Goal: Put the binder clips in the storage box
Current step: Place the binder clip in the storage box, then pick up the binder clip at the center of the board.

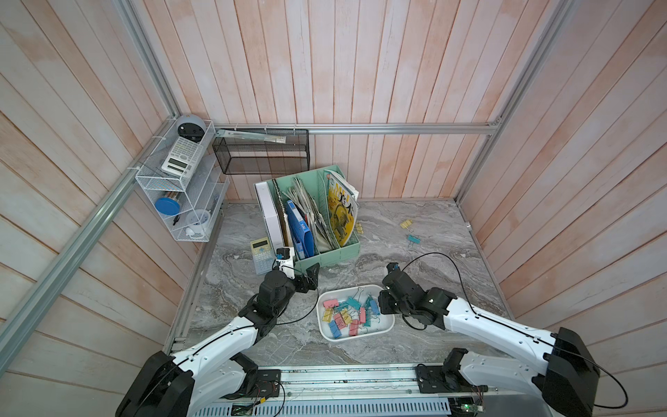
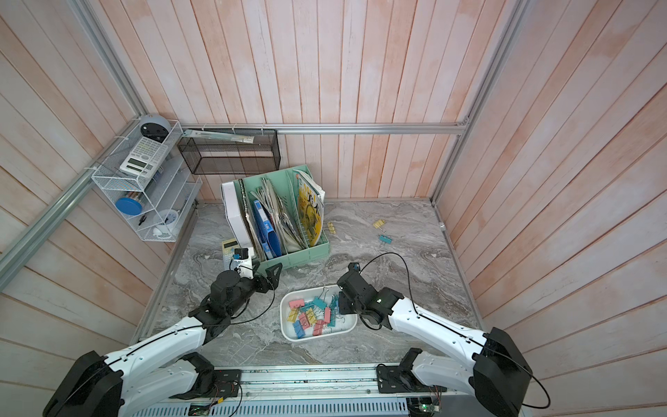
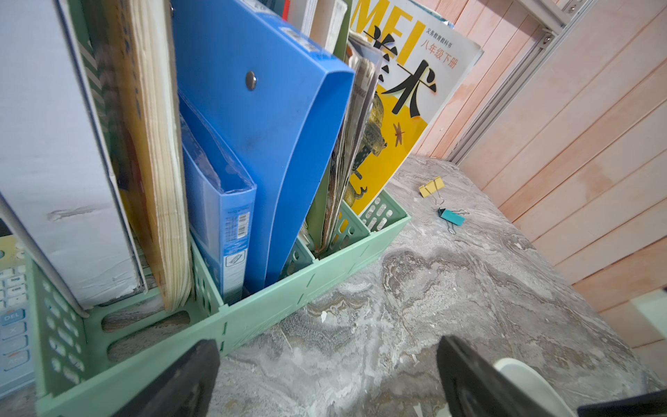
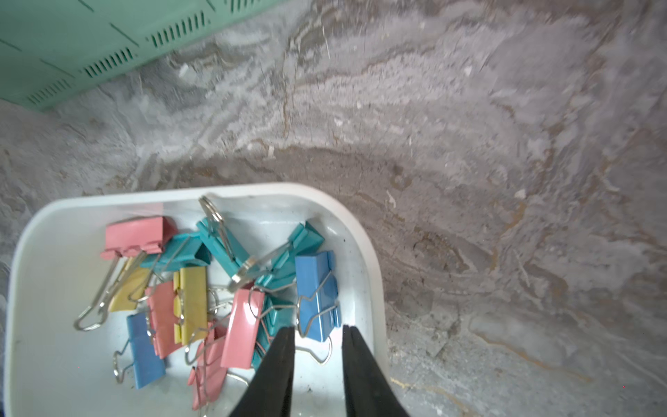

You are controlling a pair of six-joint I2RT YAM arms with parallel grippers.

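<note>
The white storage box [image 1: 361, 337] [image 2: 317, 338] [image 4: 371, 252] sits on the marble table between the arms, holding several pink, yellow, blue and teal binder clips [image 1: 348, 312] [image 2: 310, 316] [image 4: 195, 296]. My right gripper [image 4: 317, 330] [image 1: 382, 305] hovers over the box's right end, jaws apart and empty. A blue clip [image 4: 315, 289] lies in the box just beyond its tips. Loose on the far table are a yellow clip [image 1: 406, 224] [image 3: 431, 186], a teal clip [image 1: 414, 239] [image 3: 452, 216] and another yellow clip [image 1: 359, 227] beside the organizer. My left gripper [image 3: 326, 344] [image 1: 312, 276] is wide open and empty at the organizer's front.
A mint green file organizer [image 1: 325, 249] full of books and folders stands at the back centre. A calculator [image 1: 261, 254] lies to its left. A black mesh basket [image 1: 260, 151] and a white wire shelf [image 1: 173, 187] hang on the walls. Wooden walls enclose the table.
</note>
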